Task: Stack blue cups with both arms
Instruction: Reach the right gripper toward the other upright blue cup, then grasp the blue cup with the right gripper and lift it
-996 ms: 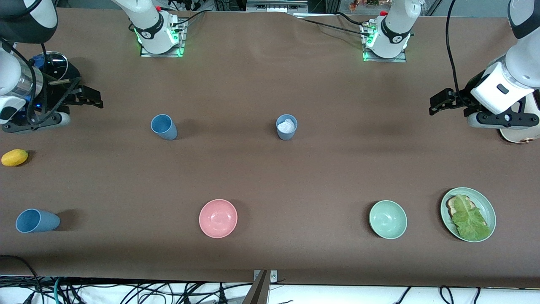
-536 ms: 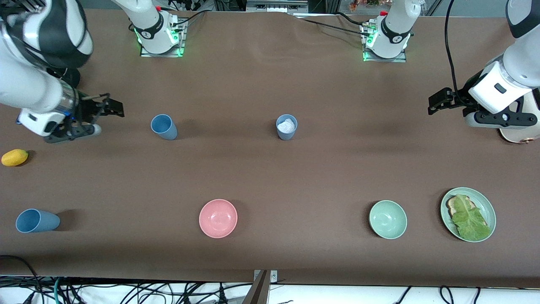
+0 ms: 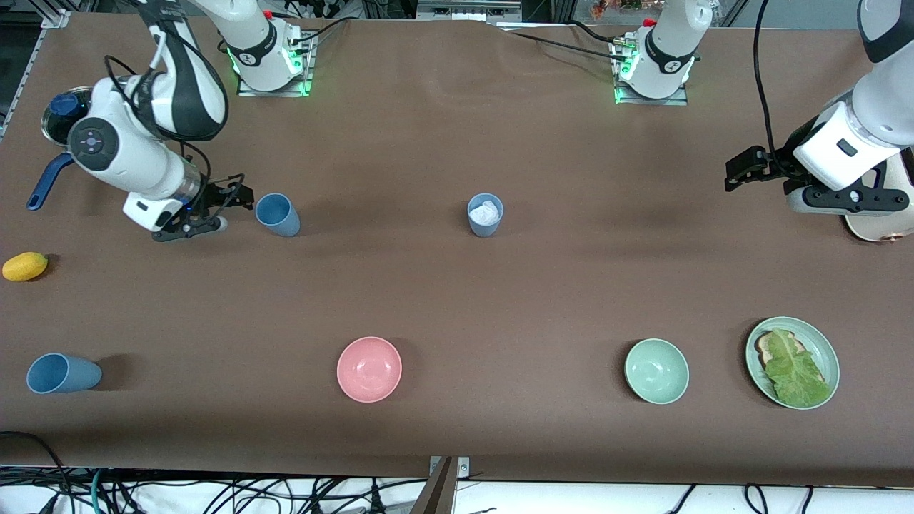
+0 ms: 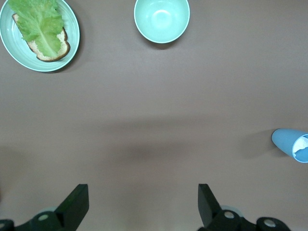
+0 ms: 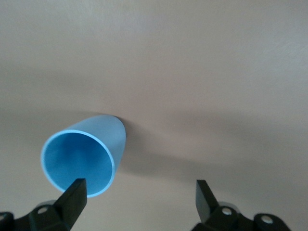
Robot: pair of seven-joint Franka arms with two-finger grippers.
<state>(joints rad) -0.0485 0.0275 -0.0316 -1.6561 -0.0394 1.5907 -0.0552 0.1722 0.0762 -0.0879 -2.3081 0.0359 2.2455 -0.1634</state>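
Note:
Three blue cups are on the brown table. One (image 3: 277, 214) is toward the right arm's end. One (image 3: 485, 214) near the middle holds something white and crumpled. One (image 3: 63, 373) is nearer the front camera at the right arm's end. My right gripper (image 3: 239, 196) is open and empty, well above the table near the first cup, apart from it. In the right wrist view that cup (image 5: 86, 156) sits just off one fingertip of the gripper (image 5: 139, 190). My left gripper (image 3: 739, 173) waits open and empty at the left arm's end. The left wrist view (image 4: 142, 192) shows the filled cup (image 4: 291, 143).
A pink bowl (image 3: 369, 369), a pale green bowl (image 3: 656, 370) and a green plate (image 3: 821, 343) with lettuce on toast lie near the front edge. A yellow fruit (image 3: 25, 265) and a dark pan (image 3: 61, 114) are at the right arm's end.
My right arm has swung in from the table's end toward the nearest blue cup, and its gripper now hangs near it. The left arm has barely moved.

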